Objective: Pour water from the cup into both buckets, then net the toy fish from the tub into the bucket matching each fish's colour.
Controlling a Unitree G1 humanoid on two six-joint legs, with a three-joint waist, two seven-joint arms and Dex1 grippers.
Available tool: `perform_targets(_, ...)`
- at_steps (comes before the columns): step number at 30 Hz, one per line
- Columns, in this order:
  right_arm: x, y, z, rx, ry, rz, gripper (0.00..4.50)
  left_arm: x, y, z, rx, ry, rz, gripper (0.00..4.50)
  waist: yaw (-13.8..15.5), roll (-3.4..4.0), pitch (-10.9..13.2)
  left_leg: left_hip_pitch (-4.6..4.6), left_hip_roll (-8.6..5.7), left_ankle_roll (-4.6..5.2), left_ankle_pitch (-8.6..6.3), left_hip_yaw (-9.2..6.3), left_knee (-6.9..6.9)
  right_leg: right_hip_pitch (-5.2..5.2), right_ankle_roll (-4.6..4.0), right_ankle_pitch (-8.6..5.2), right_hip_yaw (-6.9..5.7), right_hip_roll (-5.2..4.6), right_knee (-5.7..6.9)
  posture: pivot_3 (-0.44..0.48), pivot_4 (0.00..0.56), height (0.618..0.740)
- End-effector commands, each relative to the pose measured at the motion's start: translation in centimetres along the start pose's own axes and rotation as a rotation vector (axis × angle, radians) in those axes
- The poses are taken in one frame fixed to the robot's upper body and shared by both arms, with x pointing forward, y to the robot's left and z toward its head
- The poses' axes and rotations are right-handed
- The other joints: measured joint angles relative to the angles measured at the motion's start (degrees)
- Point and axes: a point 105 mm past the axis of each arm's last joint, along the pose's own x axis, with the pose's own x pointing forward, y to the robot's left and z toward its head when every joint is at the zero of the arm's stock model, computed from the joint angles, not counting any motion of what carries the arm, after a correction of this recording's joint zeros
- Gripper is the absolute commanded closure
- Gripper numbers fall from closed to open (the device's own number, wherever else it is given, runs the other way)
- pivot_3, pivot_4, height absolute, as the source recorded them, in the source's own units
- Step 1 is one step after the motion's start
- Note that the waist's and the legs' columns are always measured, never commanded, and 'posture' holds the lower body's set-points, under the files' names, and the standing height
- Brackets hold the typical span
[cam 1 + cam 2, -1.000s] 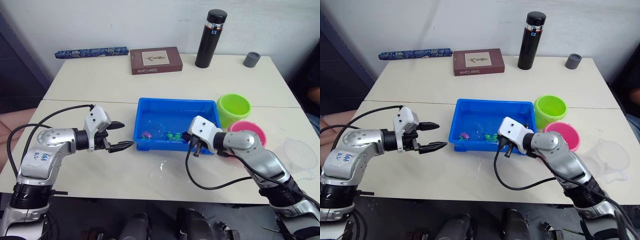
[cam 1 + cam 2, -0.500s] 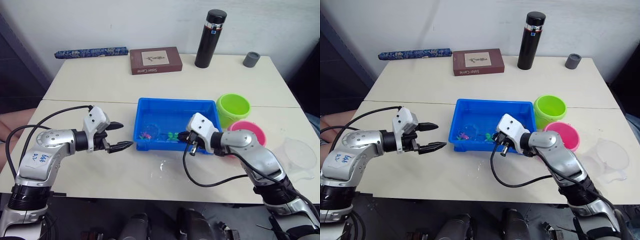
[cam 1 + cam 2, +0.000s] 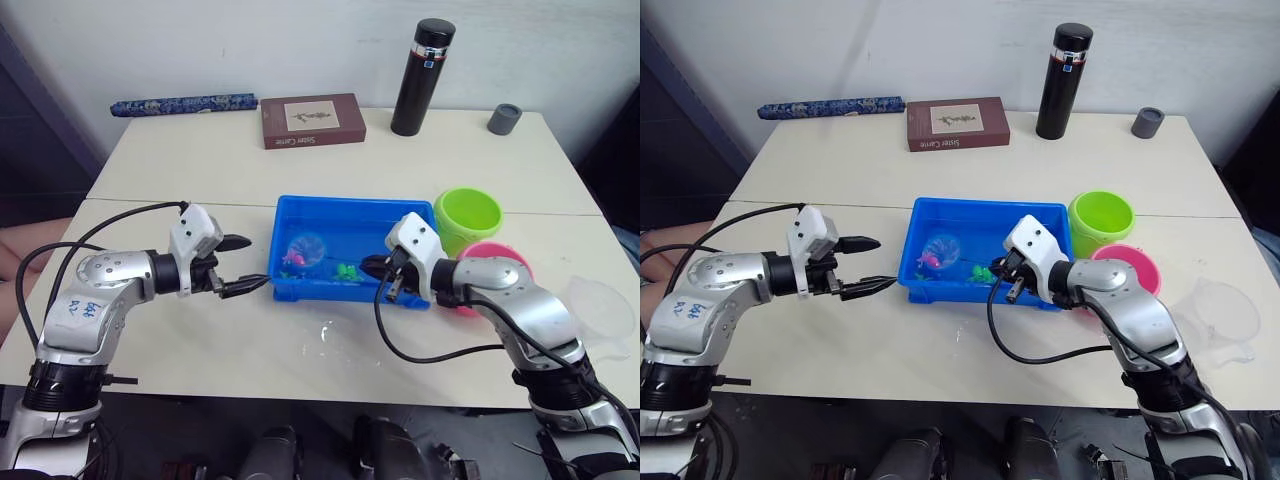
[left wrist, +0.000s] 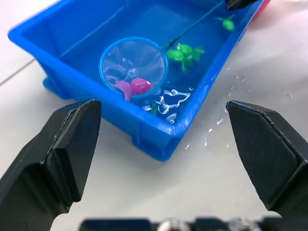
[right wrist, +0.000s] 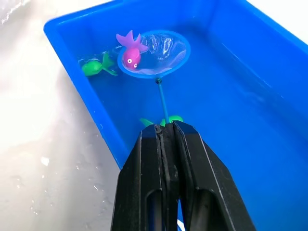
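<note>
A shallow bright blue plastic tub (image 3: 350, 225) of water sits just in front of the right gripper (image 5: 166, 132). A tiny pink toy fish (image 5: 130, 54) lies in the round blue net (image 5: 155, 54), with small green fish (image 5: 94, 67) beside it. The lime green bucket (image 3: 467, 216) and pink bucket (image 3: 505, 262) stand behind that gripper, and the clear plastic cup (image 3: 600, 305) is farther off.

The tub (image 3: 345, 225) sits mid-table, holding a net (image 5: 154, 53) with one toy fish (image 5: 131, 55) at its rim and more fish (image 4: 184, 53) in the water beside it. Right of the tub stand two buckets (image 3: 468, 215), one in front of the other, with the cup (image 3: 603, 305) further right. Behind the tub lie a book (image 3: 311, 119), a flask (image 3: 421, 77) and a small cap (image 3: 504, 118).
</note>
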Motion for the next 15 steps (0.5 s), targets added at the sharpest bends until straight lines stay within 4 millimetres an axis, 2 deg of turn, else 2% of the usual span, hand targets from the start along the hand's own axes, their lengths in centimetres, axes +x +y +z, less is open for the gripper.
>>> perform_targets(1,-2.7,-0.3,1.7,-0.011,-0.072,-0.045,4.50,1.0,-0.6,2.0,-0.008,-0.092,-0.088,0.02,0.2,0.00,0.0,-0.06,0.00,0.00,0.00,-0.07,0.01,0.00,0.00,0.00,-0.07,-0.01,-0.03,0.000,0.150,0.740)
perform_targets(8,-8.1,-0.5,1.4,0.034,-0.077,-0.186,4.50,3.8,-1.6,4.0,0.007,-0.159,-0.237,0.02,0.2,0.00,0.0,-0.09,-0.04,0.01,0.00,-0.13,0.00,0.03,0.01,0.00,-0.20,-0.05,-0.07,0.000,0.150,0.740)
perform_targets(11,-12.3,-0.3,0.8,0.075,-0.076,-0.315,4.50,6.0,-2.4,5.1,0.024,-0.202,-0.336,0.02,0.7,0.01,0.0,-0.09,-0.05,0.03,0.01,-0.13,0.01,0.08,0.02,0.00,-0.22,-0.05,-0.10,0.000,0.150,0.740)
perform_targets(15,-16.2,0.0,0.0,0.112,-0.048,-0.462,4.50,7.7,-3.3,5.7,0.039,-0.225,-0.435,0.02,0.8,0.00,0.0,-0.11,-0.09,0.04,0.02,-0.12,0.01,0.10,0.07,0.03,-0.21,-0.05,-0.14,0.000,0.150,0.740)
